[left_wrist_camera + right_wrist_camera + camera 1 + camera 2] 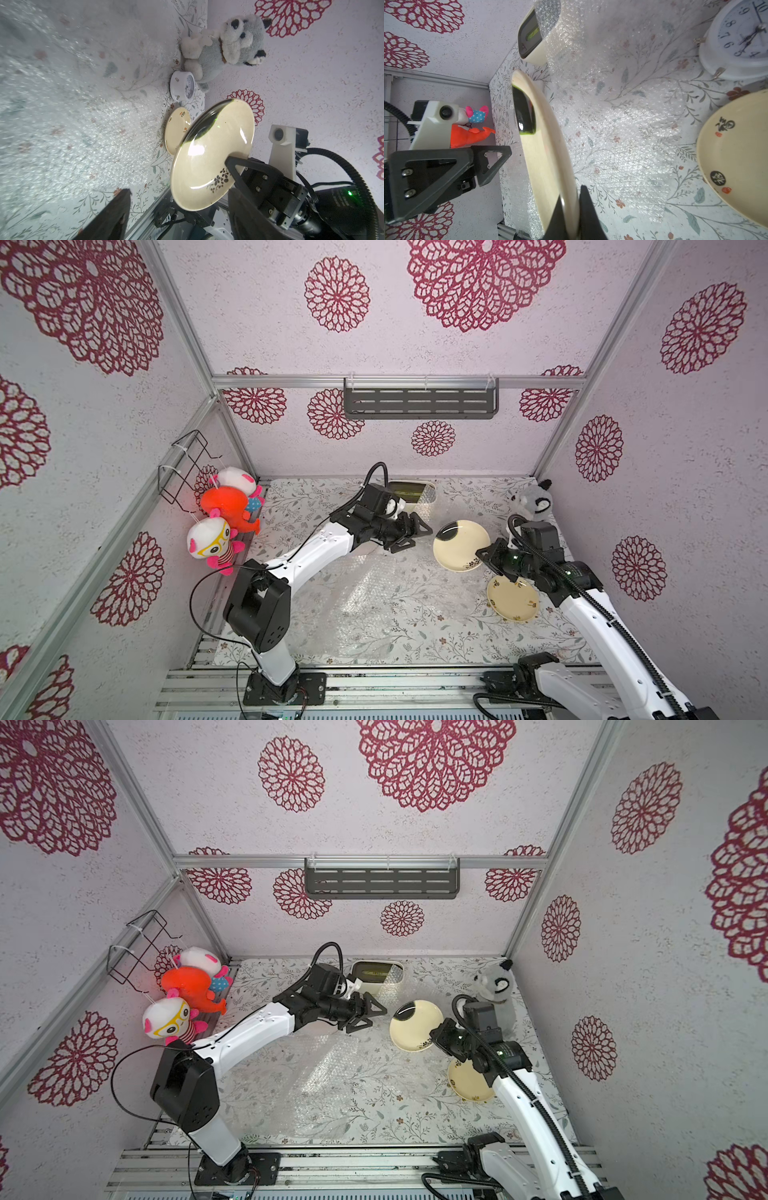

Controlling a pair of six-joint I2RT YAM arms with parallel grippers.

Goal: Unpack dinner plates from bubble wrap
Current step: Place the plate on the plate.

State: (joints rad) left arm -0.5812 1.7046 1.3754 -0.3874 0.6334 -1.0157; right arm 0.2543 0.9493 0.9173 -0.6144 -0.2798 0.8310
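My right gripper (483,552) is pinching the rim of a cream plate (459,543) and holding it up, tilted. My left gripper (413,540) has just let go of it and is drawing back with its jaws wide apart, touching nothing. The bubble wrap (374,605) is lying flat below. Another plate (512,599) is sitting under my right arm.

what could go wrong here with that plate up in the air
1. The right gripper pinches the lifted plate only at its rim. Tilted like this, it might slip and fall, perhaps striking the second plate lying nearby.
2. The open left gripper sits close to the lifted plate's opposite edge, so a careless move could knock it loose.
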